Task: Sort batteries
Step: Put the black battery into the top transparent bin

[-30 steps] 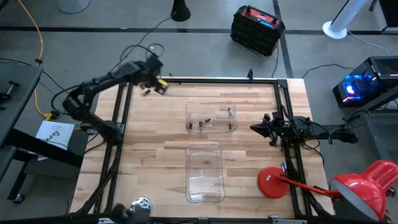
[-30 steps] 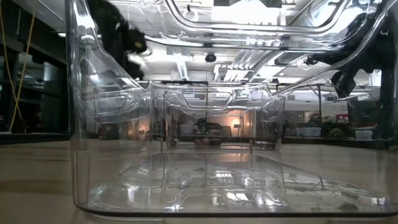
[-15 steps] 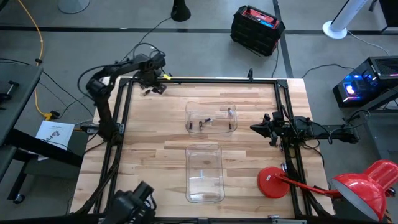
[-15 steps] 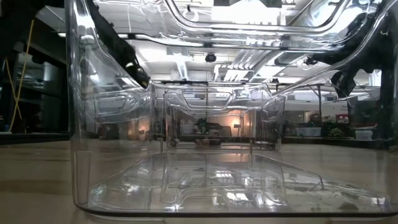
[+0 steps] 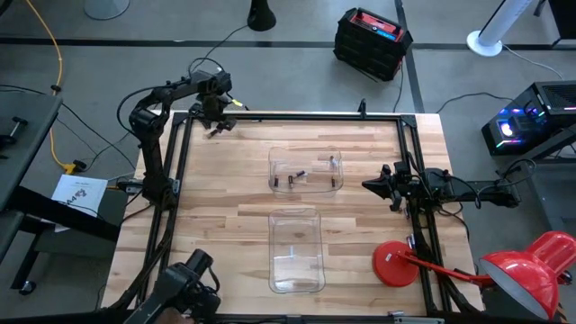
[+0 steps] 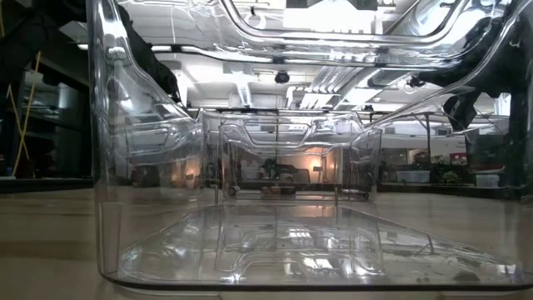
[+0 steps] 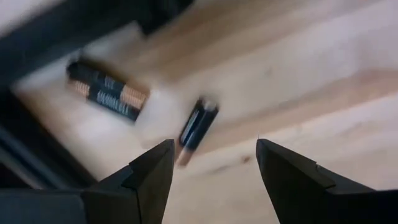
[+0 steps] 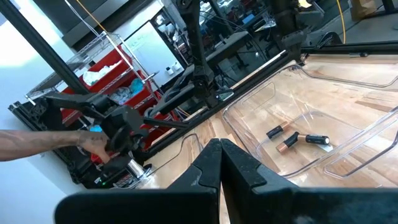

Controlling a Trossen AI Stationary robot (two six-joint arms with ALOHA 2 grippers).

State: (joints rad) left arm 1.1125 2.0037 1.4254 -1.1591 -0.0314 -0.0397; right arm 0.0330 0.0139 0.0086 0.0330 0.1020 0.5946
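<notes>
High view: the left end effector (image 5: 216, 115) hangs over the far left corner of the pale wooden tabletop (image 5: 225, 234), just above loose dark cylindrical batteries (image 5: 212, 132) lying beside the black frame rail. The far clear plastic bin (image 5: 306, 169) sits at mid-tabletop and holds several more small cells; the near clear plastic bin (image 5: 297, 250) stands closer to the front edge, apart from it. The right end effector (image 5: 376, 184) waits at the right edge of the tabletop, beside the far bin. A red dome-shaped lamp base (image 5: 393, 263) rests at the right front corner.

Low view: the near bin's transparent wall fills the foreground, with the far bin visible through it.

Left wrist view: the left end effector's two dark fingers (image 7: 149, 177) stand wide apart, holding nothing. Between and beyond them lies one black cell with a copper end (image 7: 196, 127); a pair of black-and-copper cells (image 7: 107, 93) lies side by side nearby, against the frame.

Right wrist view: the right end effector's fingers (image 8: 208, 171) are pressed together, empty. Cells lie in the far bin ahead. A person's forearm (image 8: 43, 142) reaches in beyond the tabletop.
</notes>
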